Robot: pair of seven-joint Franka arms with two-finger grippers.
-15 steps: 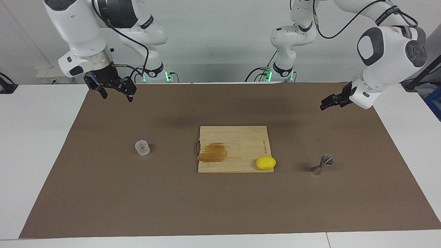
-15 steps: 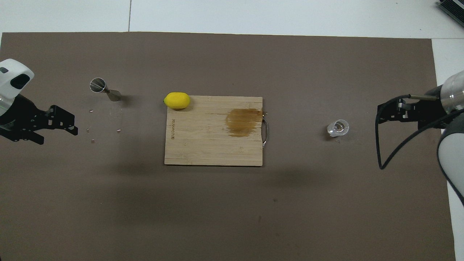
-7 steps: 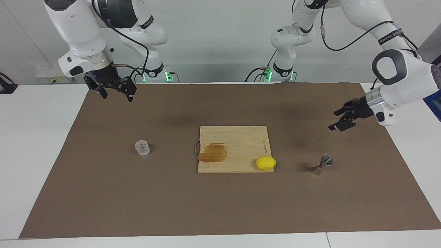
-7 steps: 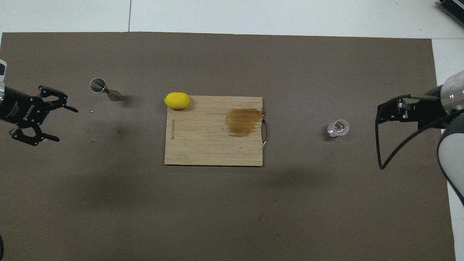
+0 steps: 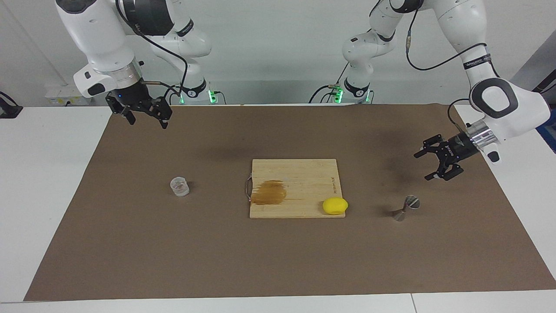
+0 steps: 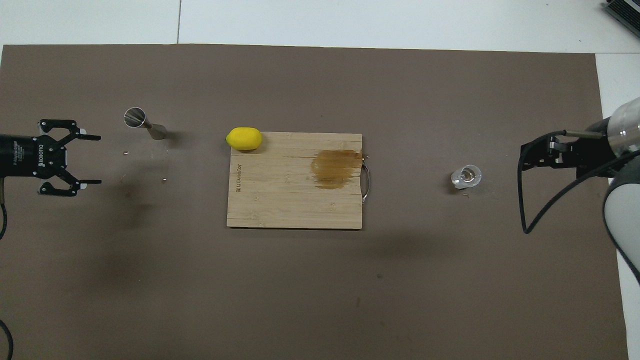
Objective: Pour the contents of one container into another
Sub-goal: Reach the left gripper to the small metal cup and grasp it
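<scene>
A white tabletop [image 5: 52,182] is being covered by a brown mat [image 5: 278,256]. The glass cup [image 5: 179,186] is standing toward the right arm's end, the metal jigger [image 5: 405,208] toward the left arm's. The left claw [image 5: 428,164] has been lowered near the jigger since a second ago, spread. The right claw [image 5: 145,118] is waiting, spread. Only the overhead view is showing small specks [image 6: 145,172] beside the jigger.

Clear glass cup [image 5: 179,186], shiny metal jigger [image 5: 406,208], stained wood board [image 5: 299,182], prob. matt paper mat [image 5: 173,261]
</scene>
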